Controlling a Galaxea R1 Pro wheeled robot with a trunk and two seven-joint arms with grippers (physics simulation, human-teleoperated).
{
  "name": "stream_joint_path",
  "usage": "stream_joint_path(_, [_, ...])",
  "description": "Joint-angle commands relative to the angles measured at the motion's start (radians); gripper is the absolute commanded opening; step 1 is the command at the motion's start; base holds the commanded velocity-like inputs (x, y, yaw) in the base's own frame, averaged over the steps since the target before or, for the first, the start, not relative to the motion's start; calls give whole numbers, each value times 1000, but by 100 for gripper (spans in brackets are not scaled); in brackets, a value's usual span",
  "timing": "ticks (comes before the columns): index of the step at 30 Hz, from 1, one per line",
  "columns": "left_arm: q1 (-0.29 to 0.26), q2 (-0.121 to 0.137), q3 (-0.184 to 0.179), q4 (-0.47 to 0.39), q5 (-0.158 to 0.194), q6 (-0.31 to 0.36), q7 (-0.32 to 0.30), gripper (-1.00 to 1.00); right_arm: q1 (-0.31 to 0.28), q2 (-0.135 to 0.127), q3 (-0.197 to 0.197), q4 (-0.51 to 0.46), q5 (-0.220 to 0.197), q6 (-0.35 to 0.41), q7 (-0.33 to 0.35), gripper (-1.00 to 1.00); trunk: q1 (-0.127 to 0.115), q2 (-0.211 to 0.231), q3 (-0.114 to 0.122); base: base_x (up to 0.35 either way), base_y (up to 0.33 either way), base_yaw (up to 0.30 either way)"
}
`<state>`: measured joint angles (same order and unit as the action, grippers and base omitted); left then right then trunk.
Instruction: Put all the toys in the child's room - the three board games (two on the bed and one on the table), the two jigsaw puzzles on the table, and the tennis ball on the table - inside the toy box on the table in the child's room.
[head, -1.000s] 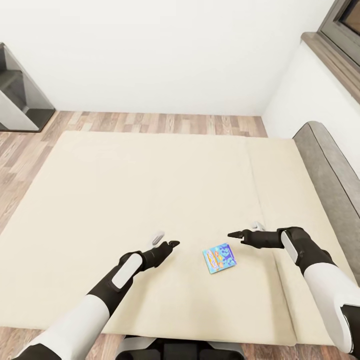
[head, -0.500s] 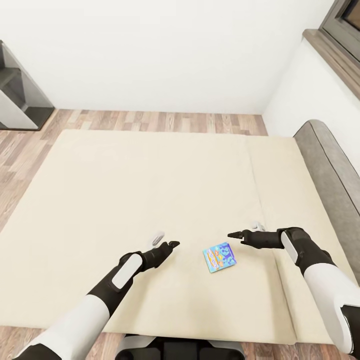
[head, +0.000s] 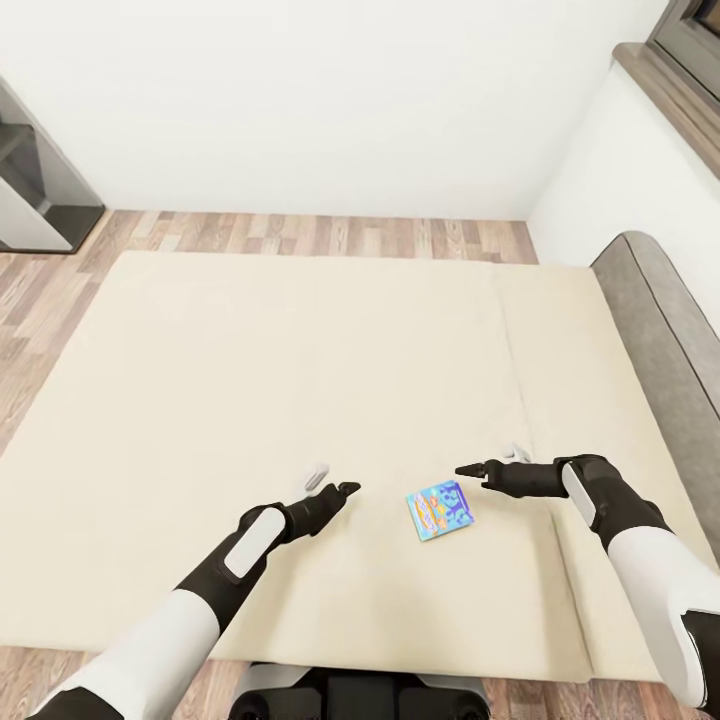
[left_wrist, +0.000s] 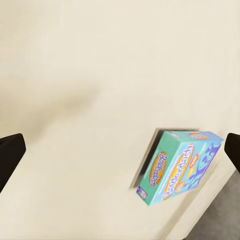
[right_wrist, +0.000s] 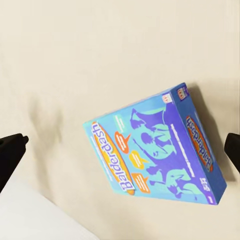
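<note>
Black fingertips of the left gripper stand spread wide and hold nothing; the right gripper is likewise spread and empty. Between the two, apart from both, a blue Balderdash board game lies flat on the beige mattress of the bed, near its front edge. Beyond the far edge runs the wood-plank floor and a white wall.

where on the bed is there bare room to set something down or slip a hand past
Most of the bed is bare: from the far edge by the wood floor toward the arms. The tight spot is the blue board game, flanked by the left end effector and right end effector.
</note>
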<state>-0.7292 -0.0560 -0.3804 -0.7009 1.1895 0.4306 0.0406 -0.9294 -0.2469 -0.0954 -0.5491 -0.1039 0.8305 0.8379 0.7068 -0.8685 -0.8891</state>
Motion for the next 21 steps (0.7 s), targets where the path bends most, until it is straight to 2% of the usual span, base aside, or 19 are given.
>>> stream_joint_path(1, [0, 0, -1, -1, 8, 2, 4, 100, 0, 0, -1, 0, -7, 7, -1, 100, 0, -1, -2, 0, 0, 0])
stream_joint_path(13, [-1, -2, -2, -12, 8, 2, -4, 100, 0, 0, -1, 0, -6, 7, -1, 100, 0, -1, -21, 0, 0, 0])
stream_joint_path(21, [-1, -1, -3, -32, 6, 2, -36, 100, 0, 0, 1, 0, -6, 6, -1, 100, 0, -1, -34, 0, 0, 0])
